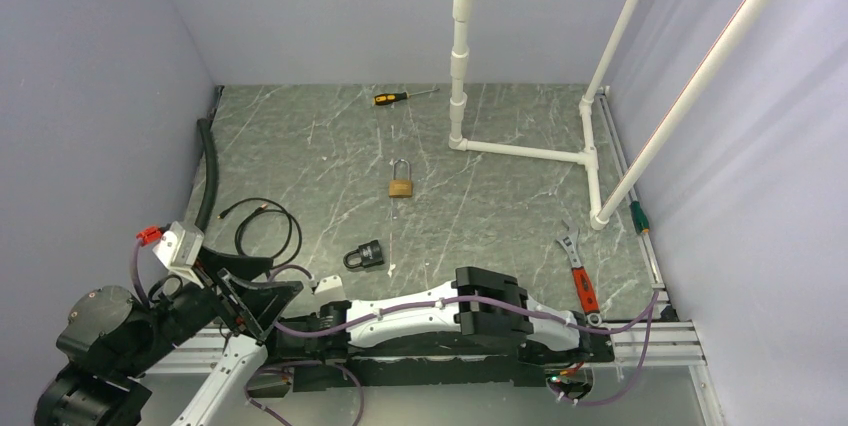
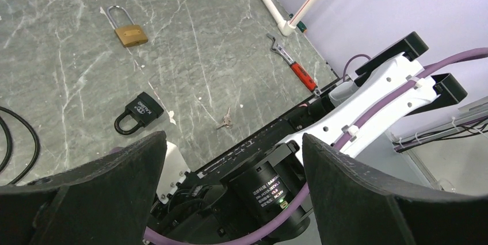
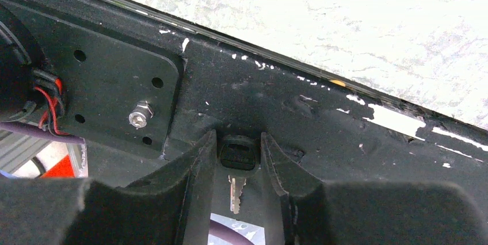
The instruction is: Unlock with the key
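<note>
A key (image 3: 236, 192) with a black head and a silver blade sits between the fingers of my right gripper (image 3: 237, 159), which is shut on the head, low against the black rail at the table's near edge. The black padlock (image 1: 365, 255) (image 2: 138, 113) lies flat on the table, a little beyond that gripper. Further back lies a brass padlock (image 1: 401, 184) (image 2: 129, 32). A small silver key (image 2: 225, 119) rests loose on the table near the rail. My left gripper (image 2: 230, 199) hangs open and empty above the right arm (image 1: 420, 314).
A white pipe frame (image 1: 520, 151) stands at the back right. A red-handled wrench (image 1: 578, 271) lies at the front right, an orange screwdriver (image 1: 392, 98) at the back. A black cable loop (image 1: 265, 226) and a dark hose (image 1: 208, 171) lie at the left.
</note>
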Available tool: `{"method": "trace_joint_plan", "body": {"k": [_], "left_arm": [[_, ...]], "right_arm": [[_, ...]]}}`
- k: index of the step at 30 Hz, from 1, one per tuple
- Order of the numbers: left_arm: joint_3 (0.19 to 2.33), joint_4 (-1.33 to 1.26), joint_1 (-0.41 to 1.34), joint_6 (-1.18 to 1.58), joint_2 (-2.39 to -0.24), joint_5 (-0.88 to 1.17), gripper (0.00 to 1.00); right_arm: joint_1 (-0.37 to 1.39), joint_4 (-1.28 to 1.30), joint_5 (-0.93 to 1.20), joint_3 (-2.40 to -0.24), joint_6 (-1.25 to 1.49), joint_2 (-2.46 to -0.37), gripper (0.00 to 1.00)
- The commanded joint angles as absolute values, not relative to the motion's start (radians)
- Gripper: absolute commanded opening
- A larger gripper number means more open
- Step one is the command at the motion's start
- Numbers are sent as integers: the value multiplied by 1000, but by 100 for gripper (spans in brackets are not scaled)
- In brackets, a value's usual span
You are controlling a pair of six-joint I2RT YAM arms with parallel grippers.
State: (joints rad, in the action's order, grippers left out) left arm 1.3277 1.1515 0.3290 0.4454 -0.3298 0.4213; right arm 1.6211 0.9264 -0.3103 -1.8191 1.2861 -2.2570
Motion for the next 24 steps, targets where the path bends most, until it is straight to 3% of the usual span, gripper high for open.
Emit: {"method": "trace_joint_plan", "body": {"k": [1,14,24], "left_arm": [[1311,1118,331,428,-320,427,92],[1233,1102,331,428,-342,405,91],[987,890,330,593,-311,298,76]], "right_arm": [[1632,883,-313,-1762,1254,-2215,24],[1536,776,-423,-1557,1180,-2003,20],[1257,623,-441,-1352,1047,-1625,20]]}}
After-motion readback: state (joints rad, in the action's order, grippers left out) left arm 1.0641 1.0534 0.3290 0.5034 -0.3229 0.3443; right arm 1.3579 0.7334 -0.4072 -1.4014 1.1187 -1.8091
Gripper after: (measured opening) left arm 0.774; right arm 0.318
